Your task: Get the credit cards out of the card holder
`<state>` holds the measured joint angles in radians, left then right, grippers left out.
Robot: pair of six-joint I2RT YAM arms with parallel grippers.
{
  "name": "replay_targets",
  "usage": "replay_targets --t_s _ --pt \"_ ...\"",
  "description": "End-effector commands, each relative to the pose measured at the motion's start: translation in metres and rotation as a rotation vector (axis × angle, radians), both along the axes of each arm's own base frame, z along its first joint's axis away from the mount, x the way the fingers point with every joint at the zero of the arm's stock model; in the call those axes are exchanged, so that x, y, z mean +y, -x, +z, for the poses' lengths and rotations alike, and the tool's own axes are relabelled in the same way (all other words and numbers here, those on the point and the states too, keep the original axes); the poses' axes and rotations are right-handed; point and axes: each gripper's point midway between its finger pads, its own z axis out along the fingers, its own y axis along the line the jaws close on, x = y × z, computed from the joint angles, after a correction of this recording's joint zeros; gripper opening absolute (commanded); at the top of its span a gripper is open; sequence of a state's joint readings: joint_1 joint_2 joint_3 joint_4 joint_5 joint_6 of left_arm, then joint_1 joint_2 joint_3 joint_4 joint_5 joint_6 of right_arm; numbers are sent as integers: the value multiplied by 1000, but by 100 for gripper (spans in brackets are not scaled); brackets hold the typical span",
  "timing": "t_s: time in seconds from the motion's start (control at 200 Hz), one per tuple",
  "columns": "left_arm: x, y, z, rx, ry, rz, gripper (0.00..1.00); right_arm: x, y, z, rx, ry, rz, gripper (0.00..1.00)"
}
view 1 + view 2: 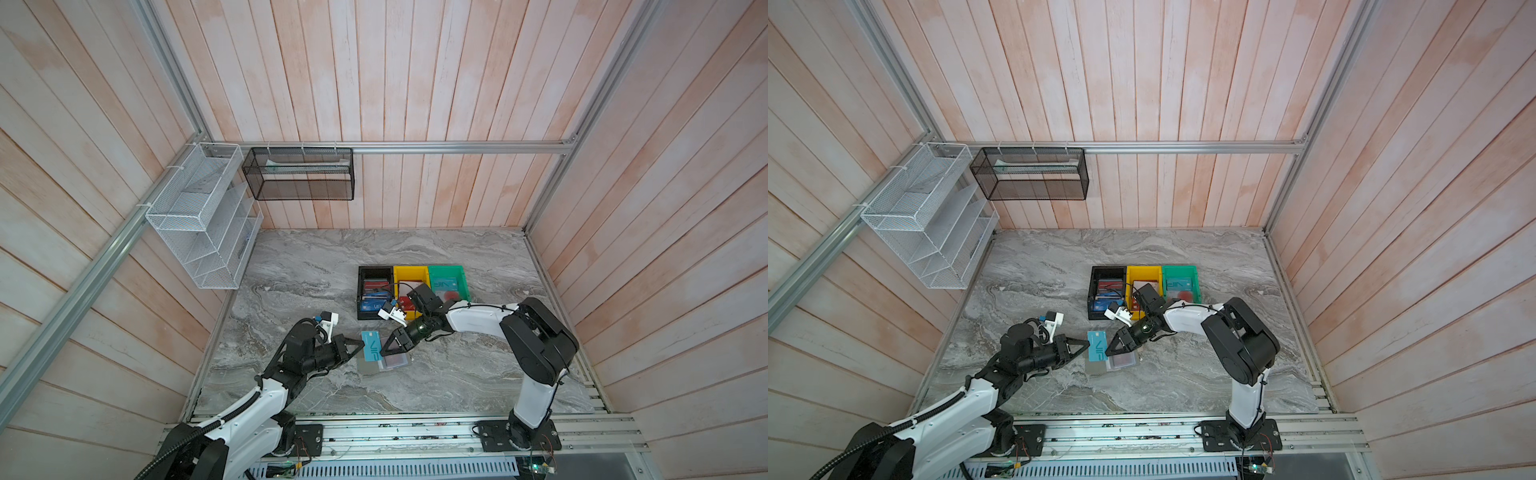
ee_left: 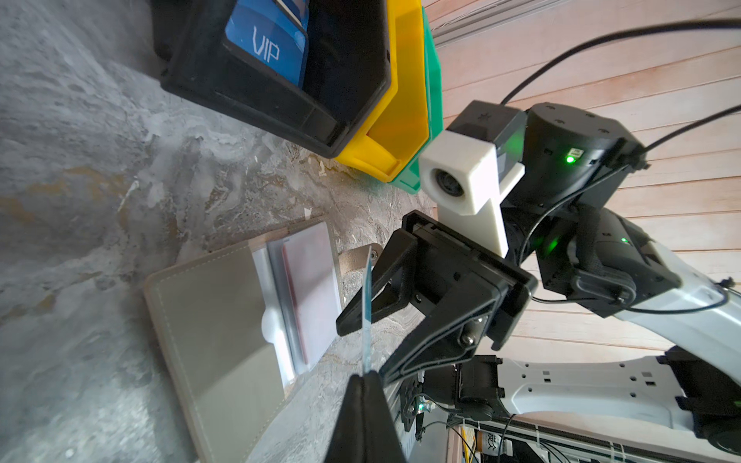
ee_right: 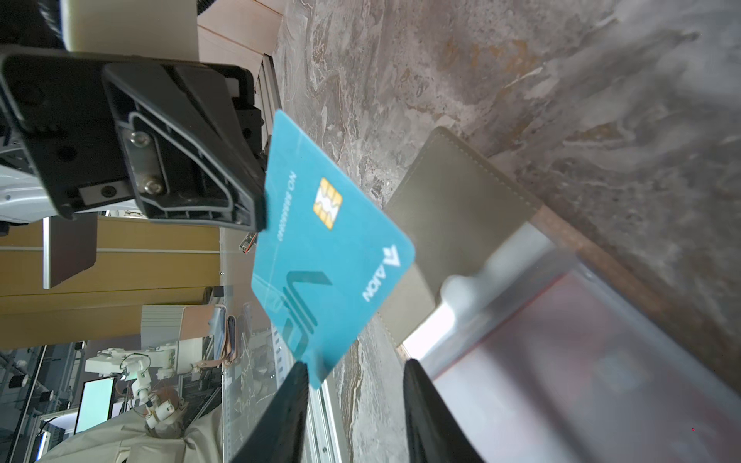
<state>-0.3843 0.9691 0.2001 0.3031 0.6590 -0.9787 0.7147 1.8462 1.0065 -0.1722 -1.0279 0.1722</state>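
1. Two grippers meet in the lower middle of both top views. My left gripper (image 1: 360, 343) is clamped on one long edge of the thin teal plastic card (image 1: 371, 345) with dark "VIP" lettering. My right gripper (image 1: 383, 351) waits at the opposite edge with its jaws apart and grips nothing.
2. The teal plastic card is lifted free. It hangs just above the flat grey book-like card holder (image 1: 368, 369), which lies open on the grey marble table (image 1: 457, 374).
3. I judge that this step is a handover from left to right. In the right wrist view only one corner of the card (image 3: 333, 248) stands between my right fingers (image 3: 292, 409), close to one and apart from the other. This bite is too small, so I should slide further over the edge, centre it and then close. My left gripper should let go only after that.
4. In both top views the long axis of the card runs from upper to lower frame, across the line between my grippers. Its printed face with the chip looks upward, a little tilted.
5. A pale card (image 2: 310, 296) sits inside the translucent pocket of the holder, not yet taken out.
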Motion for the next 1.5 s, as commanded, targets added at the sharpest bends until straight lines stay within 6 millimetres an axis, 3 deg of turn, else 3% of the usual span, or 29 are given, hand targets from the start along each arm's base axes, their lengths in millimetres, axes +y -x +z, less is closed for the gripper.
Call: replay_targets --t_s 0.0,0.685,1.145,1.39,1.42,1.495 --pt "-2 -1 7 -45 16 -20 0 9 -1 8 7 -52 25 40" --pt "0 4 -5 -18 15 -11 0 24 -5 14 3 -106 41 36" --pt "2 4 -12 2 -2 6 0 22 0 17 20 -136 49 4" --pt "5 5 -15 13 -12 24 1 20 3 20 19 -149 47 0" --pt "5 5 -15 15 -13 25 5 20 4 20 19 -150 48 0" --pt "6 4 -16 22 -21 31 32 18 5 22 20 -151 44 0"
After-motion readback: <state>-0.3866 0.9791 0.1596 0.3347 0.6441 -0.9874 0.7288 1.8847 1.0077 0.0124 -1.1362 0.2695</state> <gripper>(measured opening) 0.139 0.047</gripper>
